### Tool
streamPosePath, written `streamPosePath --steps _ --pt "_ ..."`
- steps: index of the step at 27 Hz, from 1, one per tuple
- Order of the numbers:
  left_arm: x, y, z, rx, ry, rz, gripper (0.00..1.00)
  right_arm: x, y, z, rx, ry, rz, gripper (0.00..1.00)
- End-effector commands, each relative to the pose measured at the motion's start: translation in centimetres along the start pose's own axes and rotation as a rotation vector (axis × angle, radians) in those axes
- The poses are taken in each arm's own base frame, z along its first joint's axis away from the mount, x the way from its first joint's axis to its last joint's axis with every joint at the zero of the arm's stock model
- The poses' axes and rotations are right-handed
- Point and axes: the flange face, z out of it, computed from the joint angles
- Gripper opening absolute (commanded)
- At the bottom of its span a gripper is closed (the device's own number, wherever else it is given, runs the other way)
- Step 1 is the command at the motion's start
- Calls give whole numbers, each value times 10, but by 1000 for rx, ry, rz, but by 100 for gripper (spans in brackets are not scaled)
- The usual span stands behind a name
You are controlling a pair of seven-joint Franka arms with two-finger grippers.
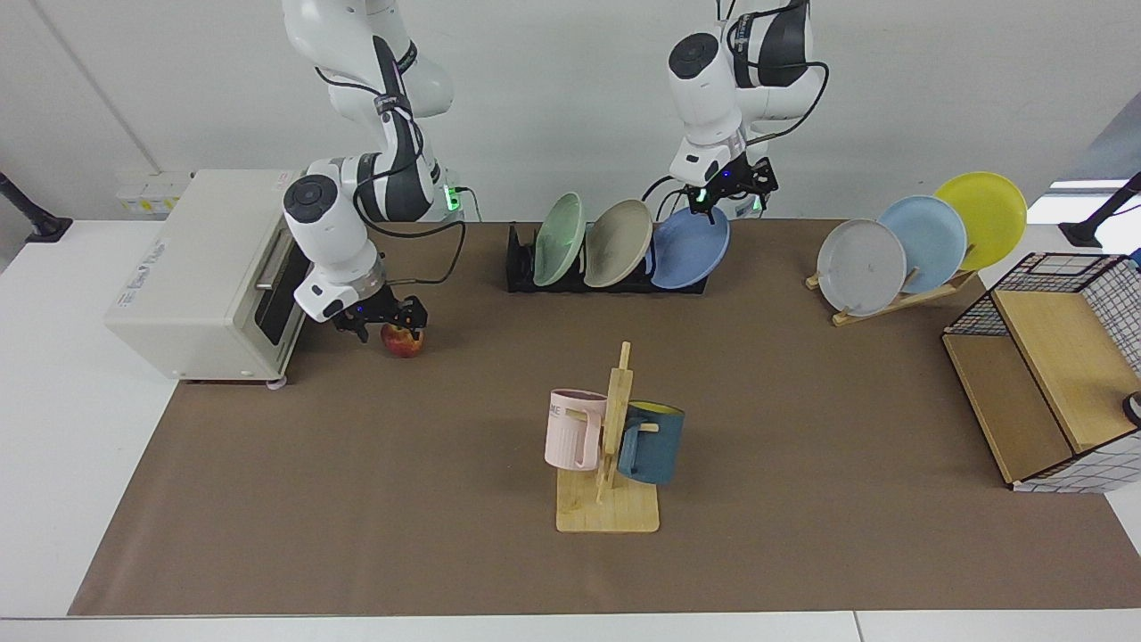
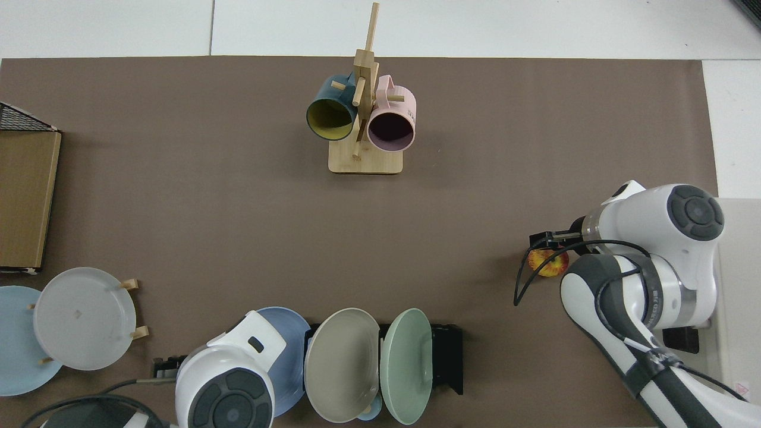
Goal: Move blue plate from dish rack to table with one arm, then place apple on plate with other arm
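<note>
Plate: the round matte periwinkle-blue plate (image 1: 691,247) is leaning in the low black slotted dish rack (image 1: 521,267); likely light, stiff, slick, so its top rim is offering the grip.
Left gripper (image 1: 729,189): hovering at that rim, jaws apart.
Right gripper (image 1: 383,316): straddling the small red-yellow apple (image 1: 404,341), jaws apart.

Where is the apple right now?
In the facing view the apple sits on the brown mat, beside the toaster oven, right pincer directly over it.
</note>
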Motion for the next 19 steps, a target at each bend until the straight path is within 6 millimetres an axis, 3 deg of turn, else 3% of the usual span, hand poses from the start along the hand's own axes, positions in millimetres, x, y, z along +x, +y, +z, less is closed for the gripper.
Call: streamPosePath --steps 1,5,10,16,19 --pt "-15 20 22 10 34 1 100 -8 -2 17 -15 -4 33 100" --pt "-15 20 26 -1 20 24 100 -8 -1 33 -17 -4 34 100" --pt "-17 21 45 -4 8 58 100 -11 -1 49 -18 -10 35 100" --pt "-17 22 48 -29 -2 91 96 -12 -4 52 -19 -20 38 100" --pt "-17 23 48 -49 -9 100 91 -14 -17 53 -20 -26 39 100"
